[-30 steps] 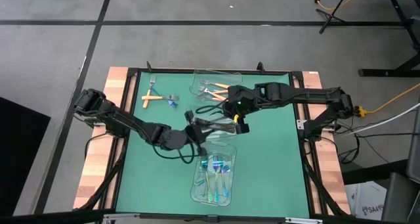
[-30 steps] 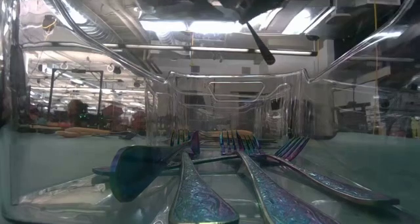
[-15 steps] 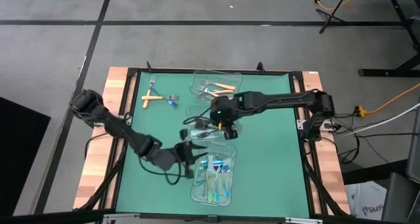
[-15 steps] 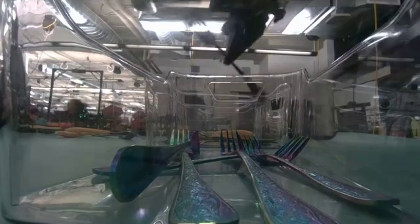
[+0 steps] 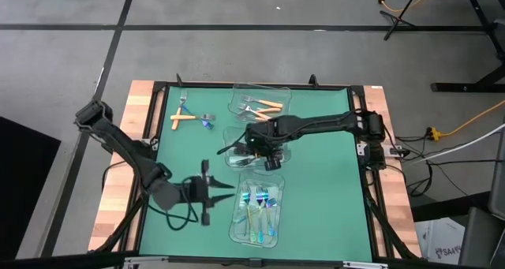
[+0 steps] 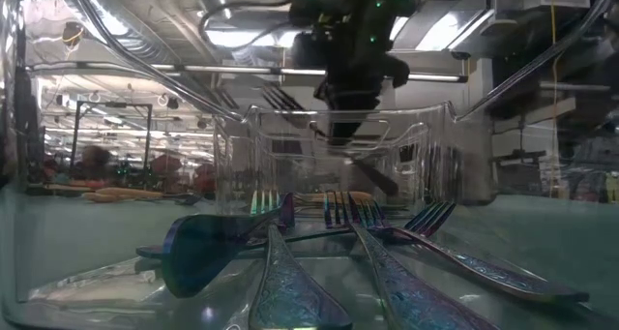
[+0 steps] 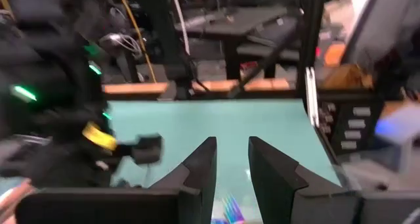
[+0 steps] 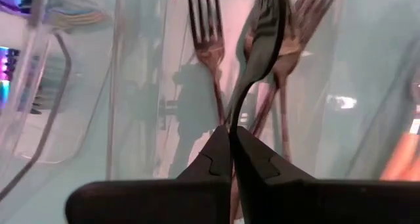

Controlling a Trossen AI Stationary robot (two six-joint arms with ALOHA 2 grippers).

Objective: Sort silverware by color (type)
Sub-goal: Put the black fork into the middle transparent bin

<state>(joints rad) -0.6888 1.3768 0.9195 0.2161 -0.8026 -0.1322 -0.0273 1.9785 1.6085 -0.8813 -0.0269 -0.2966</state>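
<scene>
My right gripper (image 5: 264,149) hangs over the middle clear container (image 5: 237,160), shut on a dark fork (image 8: 261,33). More dark forks (image 8: 209,33) lie in that container below it. The near container (image 5: 256,231) holds iridescent forks (image 6: 290,282). The far container (image 5: 272,90) holds orange-handled forks (image 5: 264,104). Two orange-handled forks (image 5: 183,117) and a small blue piece (image 5: 207,122) lie loose at the far left. My left gripper (image 5: 213,192) stands open and empty, left of the near container. My right gripper pinches the dark fork's handle (image 8: 231,116) between its two fingertips. The fingers come slanting down from above. The fork runs on ahead of them, tines (image 8: 266,4) farthest from the fingers, above the forks in the middle container. Whether it touches them I cannot tell.
The three clear containers stand in a row from far to near along the table's middle. Green mat (image 5: 323,198) lies bare to the right of them and at the near left (image 5: 170,226). Wooden rails (image 5: 118,182) edge the table.
My left gripper has swung away from the middle container toward the table's near left, staying open and empty. My right gripper, shut on the dark fork, has gone down and a little toward the table's left, down to the middle container.
</scene>
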